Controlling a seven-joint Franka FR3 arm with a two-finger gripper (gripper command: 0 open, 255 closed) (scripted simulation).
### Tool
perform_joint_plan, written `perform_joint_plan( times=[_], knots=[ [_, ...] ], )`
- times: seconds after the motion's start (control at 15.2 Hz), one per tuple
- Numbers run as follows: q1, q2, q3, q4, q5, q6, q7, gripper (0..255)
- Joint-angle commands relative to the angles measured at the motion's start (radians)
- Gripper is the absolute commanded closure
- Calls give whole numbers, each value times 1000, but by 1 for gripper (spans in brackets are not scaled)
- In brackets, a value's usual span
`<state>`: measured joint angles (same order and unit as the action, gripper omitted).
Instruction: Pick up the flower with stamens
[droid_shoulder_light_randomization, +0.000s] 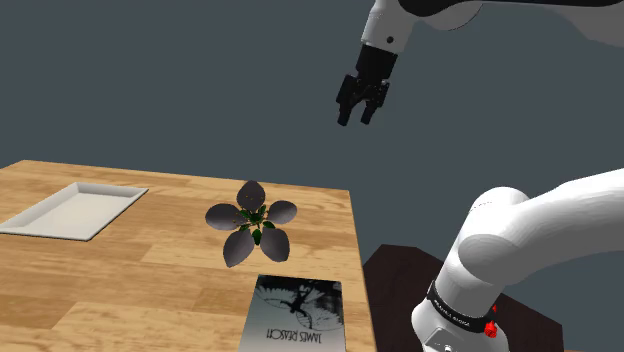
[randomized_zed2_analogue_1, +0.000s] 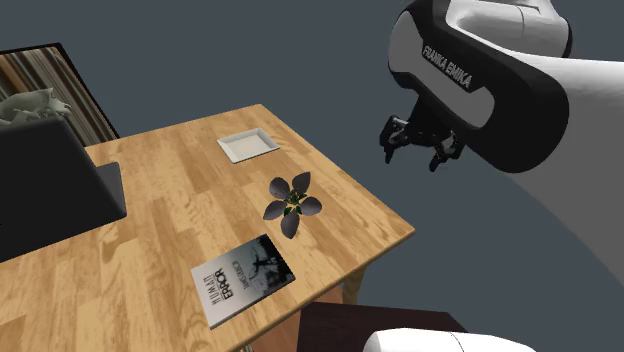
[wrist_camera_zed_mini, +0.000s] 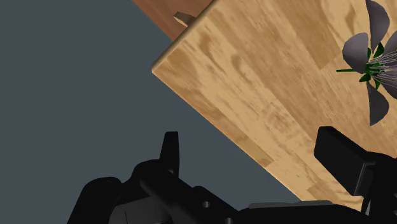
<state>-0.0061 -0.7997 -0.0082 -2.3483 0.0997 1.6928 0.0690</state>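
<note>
Tool: in the shoulder view the tool (droid_shoulder_light_randomization: 358, 118) hangs high in the air with its 2 black fingers spread and nothing between them.
Flower, shoulder view: the flower (droid_shoulder_light_randomization: 252, 232) lies on the wooden tabletop (droid_shoulder_light_randomization: 150, 265), between 7 and 8 o'clock from the tool and well below it.
Neighbours: a book (droid_shoulder_light_randomization: 297, 312) lies near the flower at 5 o'clock, and a white tray (droid_shoulder_light_randomization: 75, 208) sits well apart at 9 o'clock.
Second exterior view: the tool (randomized_zed2_analogue_1: 412, 160) hovers off the tabletop's right-hand edge. The flower (randomized_zed2_analogue_1: 292, 206) is at about 8 o'clock from it, a little in from that edge.
Wrist view: both fingers of the tool (wrist_camera_zed_mini: 254, 156) stand apart across an edge of the tabletop, only the right one against the wood. The flower (wrist_camera_zed_mini: 375, 67) lies outside the gap, off beyond 1 finger, with pale stamens showing at its centre.
Shape: 5 dark petals fan out nearly flat, so I judge it has no long axis to line up with.
Coming move: it likely turns on carrying the tool inward over the tabletop until the flower's centre sits between the fingers, then down.
</note>
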Motion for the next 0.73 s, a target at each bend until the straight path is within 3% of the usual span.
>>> perform_joint_plan(
  times=[0.0,0.66],
  knots=[
    [0,0,0,0,0,0,0,0],
    [-23,-6,410,-45,17,142,454,0]
  ],
)
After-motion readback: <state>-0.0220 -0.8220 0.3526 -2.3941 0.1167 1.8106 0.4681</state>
